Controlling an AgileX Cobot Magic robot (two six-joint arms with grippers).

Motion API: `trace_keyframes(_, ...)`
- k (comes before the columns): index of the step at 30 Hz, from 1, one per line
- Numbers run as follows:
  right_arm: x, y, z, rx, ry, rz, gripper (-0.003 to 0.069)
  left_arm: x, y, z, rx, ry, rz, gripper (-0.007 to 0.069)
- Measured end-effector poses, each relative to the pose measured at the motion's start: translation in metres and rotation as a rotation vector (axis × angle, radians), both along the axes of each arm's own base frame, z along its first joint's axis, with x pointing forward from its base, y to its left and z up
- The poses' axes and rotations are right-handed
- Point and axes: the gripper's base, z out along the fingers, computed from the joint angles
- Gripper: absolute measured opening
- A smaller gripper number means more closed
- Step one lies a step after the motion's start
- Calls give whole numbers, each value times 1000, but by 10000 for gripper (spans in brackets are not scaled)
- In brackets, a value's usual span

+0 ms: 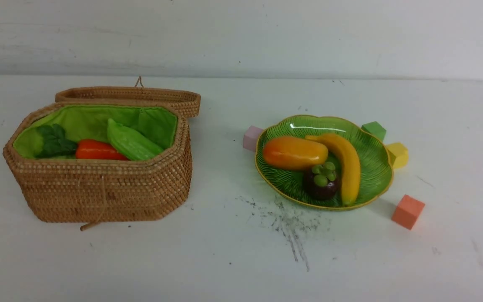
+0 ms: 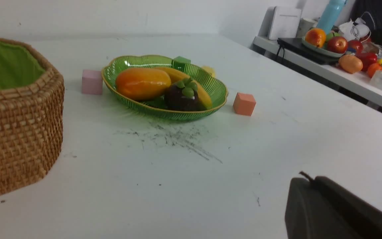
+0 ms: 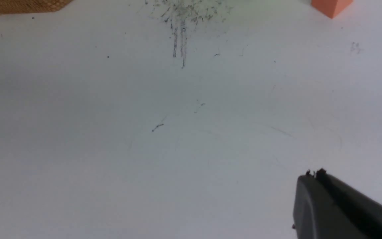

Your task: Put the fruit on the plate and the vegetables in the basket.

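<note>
The green plate [image 1: 371, 155] holds the orange-yellow mango [image 1: 294, 152], the yellow banana [image 1: 346, 163] and the dark purple mangosteen [image 1: 322, 182]. The open woven basket [image 1: 99, 188] holds the orange-red carrot [image 1: 97, 150] with its dark green top and the light green gourd [image 1: 131, 142]. The radish is hidden. Neither arm shows in the front view. My left gripper [image 2: 310, 181] is shut and empty above bare table, short of the plate [image 2: 217, 89] and the basket [image 2: 18, 126]. My right gripper [image 3: 314, 176] is shut and empty over bare table.
Small cubes stand round the plate: pink [image 1: 252, 137], green [image 1: 374, 130], yellow [image 1: 397, 154] and salmon [image 1: 407, 211]. The basket's lid [image 1: 141, 97] lies open behind it. Dark scuff marks [image 1: 287, 222] lie before the plate. A side shelf with other fruit [image 2: 337, 43] stands off the table.
</note>
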Motion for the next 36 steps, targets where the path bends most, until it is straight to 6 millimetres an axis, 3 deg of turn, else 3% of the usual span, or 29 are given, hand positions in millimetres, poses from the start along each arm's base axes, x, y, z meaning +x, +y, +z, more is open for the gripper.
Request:
trace_keyframes(16, -4, -3, -1, -27, -7, -6, 0, 0, -1, -8, 24, 28, -6, -13)
trace_keyframes(20, 4, -7, -5, -9, -169, -71, 0, 0, -1, -8, 24, 28, -6, -13)
trace_keyframes(24, 11, -13, -38, 16, -389, -175, 0, 0, -1, -8, 24, 28, -6, -13)
trace_keyframes(29, 8, -22, -114, -17, -519, -286, 0, 0, -1, -8, 24, 28, -6, -13)
trace_keyframes(32, 4, -24, -133, -36, -520, -296, 0, 0, -1, -8, 25, 29, -6, -13)
trace_keyframes(36, 1, -24, -139, -82, -467, -285, 0, 0, -1, -8, 27, 29, -7, -13)
